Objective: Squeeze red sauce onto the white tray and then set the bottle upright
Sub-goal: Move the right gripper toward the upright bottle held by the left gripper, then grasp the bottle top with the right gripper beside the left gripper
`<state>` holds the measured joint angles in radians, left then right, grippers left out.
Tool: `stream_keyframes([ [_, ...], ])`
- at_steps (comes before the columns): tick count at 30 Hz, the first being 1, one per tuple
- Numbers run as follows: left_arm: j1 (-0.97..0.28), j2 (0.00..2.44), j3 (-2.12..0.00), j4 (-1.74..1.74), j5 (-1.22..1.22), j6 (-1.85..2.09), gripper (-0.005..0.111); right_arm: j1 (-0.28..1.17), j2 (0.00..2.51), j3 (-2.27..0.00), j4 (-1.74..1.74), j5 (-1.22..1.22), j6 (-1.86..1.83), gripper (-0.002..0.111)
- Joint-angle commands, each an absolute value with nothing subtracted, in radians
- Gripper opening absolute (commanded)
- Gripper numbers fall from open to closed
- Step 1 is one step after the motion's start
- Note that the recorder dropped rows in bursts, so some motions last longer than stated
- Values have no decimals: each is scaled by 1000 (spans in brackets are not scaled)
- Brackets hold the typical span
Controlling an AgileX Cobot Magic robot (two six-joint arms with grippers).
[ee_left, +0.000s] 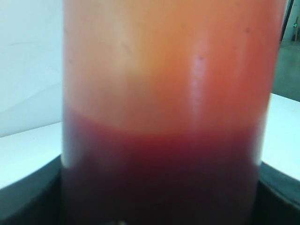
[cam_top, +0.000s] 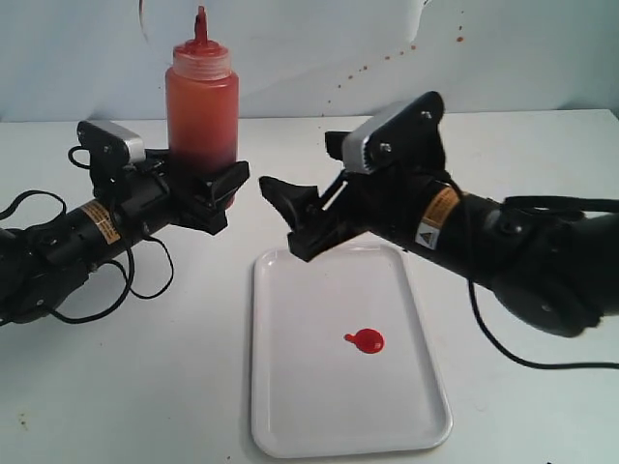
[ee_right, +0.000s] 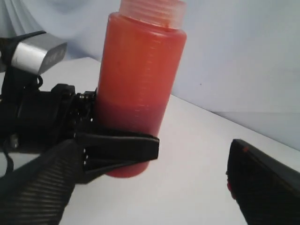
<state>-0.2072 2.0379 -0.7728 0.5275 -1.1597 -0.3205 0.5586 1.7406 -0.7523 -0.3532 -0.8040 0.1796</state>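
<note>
translucent orange-red plastic squeeze bottle (cam_top: 202,106) upright beyond far-left corner of flat white plastic tray (cam_top: 290,387), clamped in left gripper (cam_top: 213,188) | right gripper (cam_top: 290,217) spread, empty, over tray's far rim | glossy red sauce blob (cam_top: 367,339) on tray | next: close right gripper on bottle

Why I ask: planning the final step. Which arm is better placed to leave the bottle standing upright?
Left: the left pincer clasps the upright bottle beside the white tray. The right pincer is open, empty, apart from it.
</note>
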Motion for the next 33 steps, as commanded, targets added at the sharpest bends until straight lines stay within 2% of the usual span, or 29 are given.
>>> stream_keyframes([
  [1,-208,2026,-785,512,-1221,-286,0,560,1847,-866,-409,-864,259,79],
  [26,-208,2026,-785,587,-1221,-259,0,560,2084,-1246,-648,-834,481,79],
  [29,-208,2026,-785,579,-1221,-226,0,560,2099,-1275,-702,-814,481,74],
  [33,-208,2026,-785,584,-1217,-212,0,560,2107,-1294,-804,-776,481,59],
])
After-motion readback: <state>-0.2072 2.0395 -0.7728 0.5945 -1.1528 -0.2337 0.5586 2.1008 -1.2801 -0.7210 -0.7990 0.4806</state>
